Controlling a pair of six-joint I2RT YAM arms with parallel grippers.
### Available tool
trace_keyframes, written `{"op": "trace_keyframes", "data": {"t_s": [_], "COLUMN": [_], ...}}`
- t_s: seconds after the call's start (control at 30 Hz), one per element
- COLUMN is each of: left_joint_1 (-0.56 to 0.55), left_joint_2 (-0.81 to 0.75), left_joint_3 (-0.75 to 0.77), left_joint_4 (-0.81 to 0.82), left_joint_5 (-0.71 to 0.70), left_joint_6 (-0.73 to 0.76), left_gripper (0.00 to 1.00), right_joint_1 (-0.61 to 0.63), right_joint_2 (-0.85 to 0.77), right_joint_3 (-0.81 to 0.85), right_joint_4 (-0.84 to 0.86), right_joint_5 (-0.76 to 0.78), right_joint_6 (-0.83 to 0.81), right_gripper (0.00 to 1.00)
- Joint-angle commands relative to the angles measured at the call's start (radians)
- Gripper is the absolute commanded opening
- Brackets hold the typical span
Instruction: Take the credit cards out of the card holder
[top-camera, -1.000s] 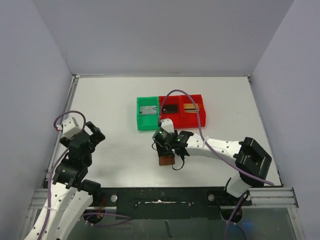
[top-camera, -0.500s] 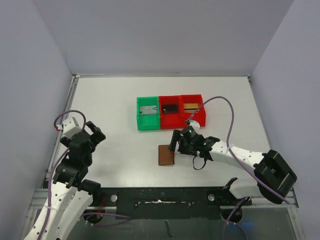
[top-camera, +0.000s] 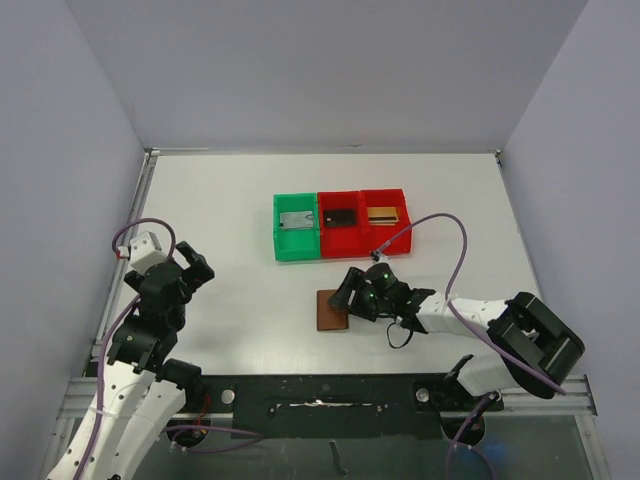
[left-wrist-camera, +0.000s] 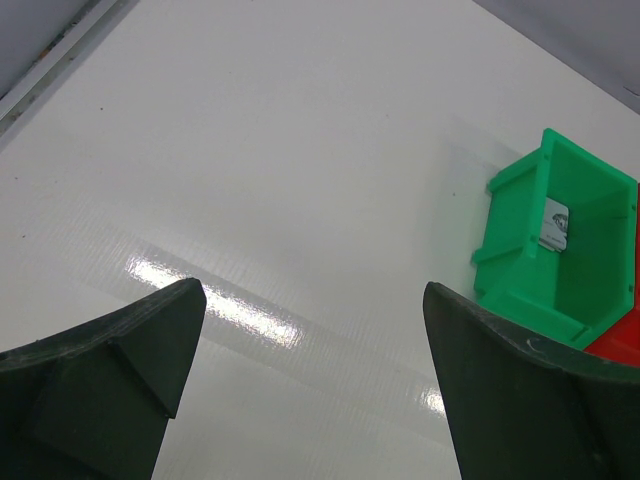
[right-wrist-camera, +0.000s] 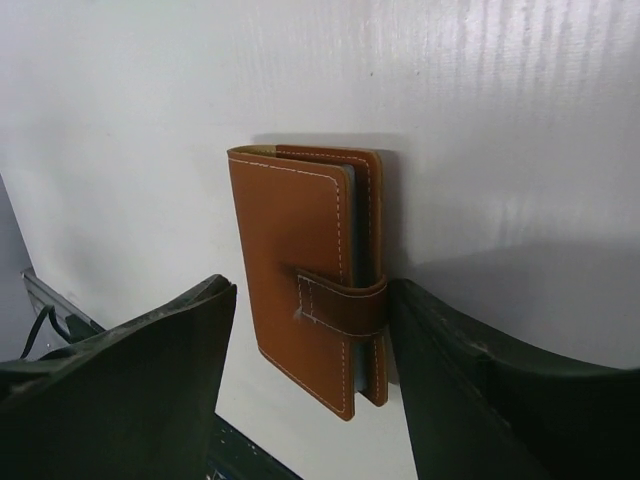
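Observation:
The card holder (top-camera: 332, 310) lies shut on the white table, brown, with its strap fastened; it also shows in the right wrist view (right-wrist-camera: 300, 250). My right gripper (top-camera: 349, 294) is open and low over the table at the holder's right edge. In the right wrist view my right gripper (right-wrist-camera: 310, 300) has one finger on each side of the holder, the right finger (right-wrist-camera: 450, 370) against the strap edge. A gold credit card (top-camera: 381, 213), a black card (top-camera: 341, 216) and a grey card (top-camera: 295, 221) lie in the bins. My left gripper (top-camera: 187, 266) is open and empty, far left.
A green bin (top-camera: 281, 240) and two red bins (top-camera: 362, 236) stand in a row behind the holder. The green bin (left-wrist-camera: 520, 250) also shows in the left wrist view. The table's near edge and black rail (top-camera: 320, 385) are just in front of the holder.
My right gripper lifted off the holder and swung right to the holder's right edge, then came back down. The holder and the left arm have barely moved.

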Motion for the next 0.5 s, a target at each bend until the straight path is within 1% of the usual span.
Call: {"op": "trace_keyframes", "data": {"t_s": [0.0,0.1,0.17,0.2,0.3,0.33,0.47], "left_joint_1": [-0.002,-0.002,-0.001,-0.002,-0.002,-0.002,-0.002], "left_joint_2": [-0.01,-0.009,-0.008,-0.006,0.0,0.002,0.012], "left_joint_3": [0.005,0.004,0.003,0.003,0.004,0.003,0.003], "left_joint_4": [0.048,0.048,0.048,0.048,0.05,0.051,0.056], "left_joint_5": [-0.015,-0.016,-0.016,-0.016,-0.015,-0.014,-0.008], "left_joint_6": [0.012,0.012,0.011,0.011,0.012,0.013,0.016], "left_gripper": [0.91,0.91,0.91,0.91,0.91,0.91,0.91], "right_joint_1": [0.02,0.024,0.025,0.027,0.027,0.027,0.027], "right_joint_2": [0.057,0.056,0.044,0.034,-0.002,-0.021,-0.129], "right_joint_3": [0.028,0.032,0.03,0.032,0.057,0.067,0.106], "right_joint_4": [-0.002,-0.021,-0.025,-0.031,-0.092,-0.122,-0.262], "right_joint_5": [-0.013,0.001,0.013,0.02,0.058,0.079,0.189], "right_joint_6": [-0.003,-0.008,-0.016,-0.021,-0.04,-0.046,-0.062], "right_gripper": [0.6,0.52,0.45,0.41,0.23,0.2,0.17]}}
